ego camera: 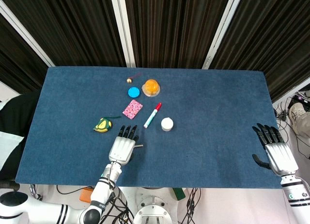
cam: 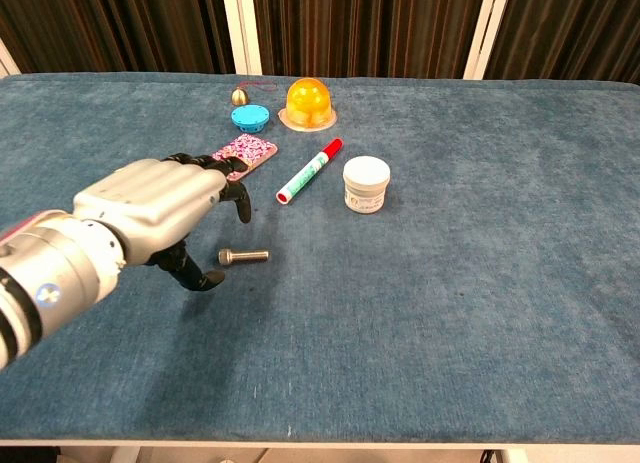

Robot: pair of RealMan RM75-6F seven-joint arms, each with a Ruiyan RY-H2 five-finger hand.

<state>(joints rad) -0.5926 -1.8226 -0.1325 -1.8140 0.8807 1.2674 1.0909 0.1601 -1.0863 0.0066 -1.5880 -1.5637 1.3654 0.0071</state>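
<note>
In the head view the left hand (ego camera: 122, 148) covers only the head end of the metal bolt (ego camera: 139, 146).

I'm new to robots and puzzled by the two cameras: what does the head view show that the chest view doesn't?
Only the head view shows the right hand, open at the table's right edge, and the tape measure. Only the chest view shows the left hand's thumb hanging beside the bolt. Both show the left hand, open over the bolt, the table, marker, white jar, patterned card, orange dome, blue disc and bell.
</note>
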